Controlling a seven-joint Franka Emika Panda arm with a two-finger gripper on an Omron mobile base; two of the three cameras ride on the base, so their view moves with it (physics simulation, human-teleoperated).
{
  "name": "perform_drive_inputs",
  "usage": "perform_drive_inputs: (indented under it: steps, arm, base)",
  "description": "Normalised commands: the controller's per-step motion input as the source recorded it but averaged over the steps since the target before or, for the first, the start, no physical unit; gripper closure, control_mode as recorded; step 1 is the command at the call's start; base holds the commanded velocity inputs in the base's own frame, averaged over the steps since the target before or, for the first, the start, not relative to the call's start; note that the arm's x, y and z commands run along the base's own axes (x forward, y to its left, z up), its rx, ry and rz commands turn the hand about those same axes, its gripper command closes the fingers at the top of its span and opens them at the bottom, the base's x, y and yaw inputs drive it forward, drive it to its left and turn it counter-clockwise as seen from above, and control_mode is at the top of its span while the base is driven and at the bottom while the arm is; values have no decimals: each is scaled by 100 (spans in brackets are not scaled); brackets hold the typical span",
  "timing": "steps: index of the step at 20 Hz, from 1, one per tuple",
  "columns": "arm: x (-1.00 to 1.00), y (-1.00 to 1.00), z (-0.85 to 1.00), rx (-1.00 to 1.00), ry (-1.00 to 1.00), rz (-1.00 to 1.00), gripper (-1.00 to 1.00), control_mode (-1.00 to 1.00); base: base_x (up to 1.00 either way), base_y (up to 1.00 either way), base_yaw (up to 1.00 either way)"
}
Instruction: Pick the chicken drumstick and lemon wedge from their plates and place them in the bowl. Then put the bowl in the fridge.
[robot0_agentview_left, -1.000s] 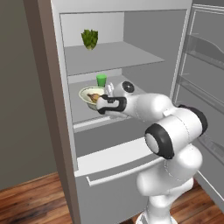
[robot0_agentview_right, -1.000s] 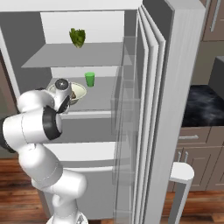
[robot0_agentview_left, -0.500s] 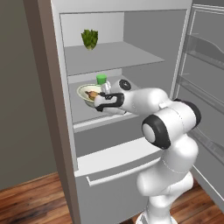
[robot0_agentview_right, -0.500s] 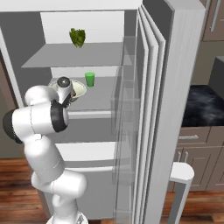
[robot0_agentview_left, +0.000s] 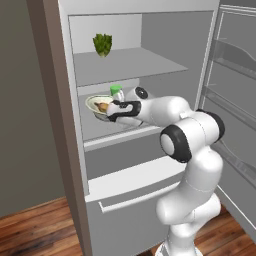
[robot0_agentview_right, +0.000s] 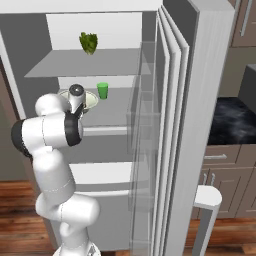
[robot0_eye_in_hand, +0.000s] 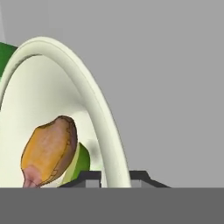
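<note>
Glossy white rounded arm segments (robot0_agentview_left: 192, 165) with black joint bands, a round black cap, dark gripper (robot0_agentview_left: 118, 111) fingers.

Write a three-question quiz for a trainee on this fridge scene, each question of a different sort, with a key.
1. True or false: the bowl sits on the fridge's top shelf.
2. Which lies in the bowl beside the chicken drumstick? A) lemon wedge B) green cup C) leafy vegetable
3. Fill in: the hand meets the bowl at its ____.

Key
1. False: it is on the shelf below, next to the green cup.
2. A
3. rim: one fingertip stands on each side of it.
</note>
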Motion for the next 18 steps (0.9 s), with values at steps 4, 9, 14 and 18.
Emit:
perform_drive_inputs:
  steps: [4, 9, 14, 18]
  arm:
    - [1, 0, 4, 0, 0, 6, -100, -100]
    - [-19, 0, 11, 0, -2, 7, -100, -100]
    - [-25, -5, 17, 0, -6, 5, -100, -100]
    - [-42, -15, 14, 4, -3, 2, -100, -100]
  base:
    - [0, 0, 0]
    - [0, 0, 0]
    - [0, 0, 0]
    - [0, 0, 0]
